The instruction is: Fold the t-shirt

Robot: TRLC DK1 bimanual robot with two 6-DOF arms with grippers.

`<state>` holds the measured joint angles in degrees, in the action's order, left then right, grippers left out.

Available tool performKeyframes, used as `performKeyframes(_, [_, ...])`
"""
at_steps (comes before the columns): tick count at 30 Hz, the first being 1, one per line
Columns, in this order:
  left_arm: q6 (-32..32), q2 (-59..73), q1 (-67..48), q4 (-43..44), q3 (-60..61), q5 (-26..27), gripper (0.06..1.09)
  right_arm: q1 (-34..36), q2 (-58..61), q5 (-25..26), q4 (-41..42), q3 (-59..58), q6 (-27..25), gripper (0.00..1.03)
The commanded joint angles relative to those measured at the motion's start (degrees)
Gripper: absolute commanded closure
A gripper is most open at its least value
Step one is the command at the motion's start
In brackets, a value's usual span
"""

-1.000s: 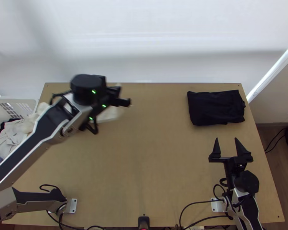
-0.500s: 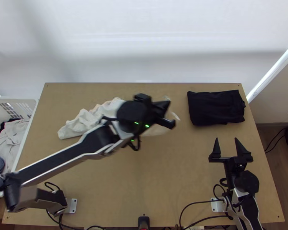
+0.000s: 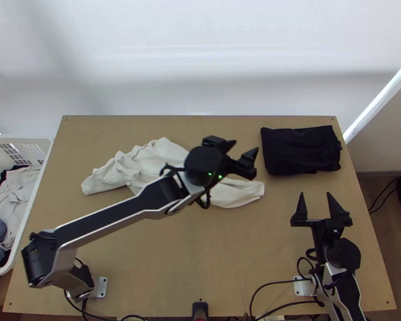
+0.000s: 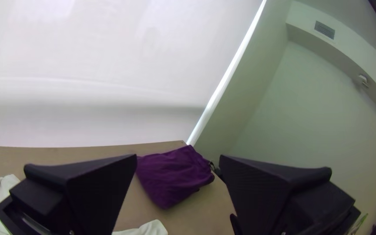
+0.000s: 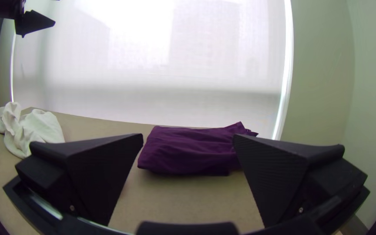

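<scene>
White shirt [image 3: 147, 160], crumpled, laid out as a long wrinkly strip across the left and middle of the table [image 3: 227, 262]. Left arm [image 3: 112, 211] crosses over its middle, so that part is hidden in the top view. One end points at the basket [image 3: 18, 139] on the left; the other pokes out past the arm, on the near side of the left gripper [image 3: 246, 146], close to the dark cloth but apart from it.

Left gripper: fingers spread, nothing between them. It's up above the table, tips aimed past the shirt toward the dark cloth [image 3: 301, 151]. Left wrist view has that cloth farther off in the gap, plus bits of white shirt off to one side and low down near one finger. No grip on the shirt.

Right gripper [image 3: 315, 193]: also spread, nothing in it, at the right side of the table, on the near side of the dark cloth and not touching it. Shirt is well apart from it, over to its left; right wrist view shows some of it there, with a left gripper finger up high.

Dark cloth is folded into a flat, roughly rectangular bundle at the far right of the table. Basket has more clothes [image 3: 18, 187] in it, light and bluish, piled loosely.
</scene>
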<state>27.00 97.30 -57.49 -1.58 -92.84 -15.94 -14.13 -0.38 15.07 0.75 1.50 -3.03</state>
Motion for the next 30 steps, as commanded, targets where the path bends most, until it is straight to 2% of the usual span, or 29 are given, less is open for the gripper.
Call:
performKeyframes(1, [-2.31,-7.12,2.91,-3.51,0.82,-0.58,0.1,0.07,0.29,0.75,-0.84,0.17,1.01,0.05])
performKeyframes(6, [-8.02,-13.45,8.19,-20.83,1.69,-0.4,0.1,0.07,0.29,0.75,-0.84,0.17,1.01,0.05])
performKeyframes(13, [-13.47,-25.49,20.58,-35.15,12.33,4.96,0.1,0.07,0.29,0.75,-0.84,0.17,1.01,0.05])
performKeyframes(15, [-14.79,-29.01,25.15,-36.74,16.11,6.98,0.1,0.07,0.29,0.75,-0.84,0.17,1.01,0.05])
performKeyframes(23, [-21.82,-40.78,43.34,-39.55,29.2,9.18,0.1,0.07,0.29,0.75,-0.84,0.17,1.01,0.05])
performKeyframes(30, [-22.61,-46.06,56.44,-47.46,33.6,12.87,0.1,0.07,0.29,0.75,-0.84,0.17,1.01,0.05])
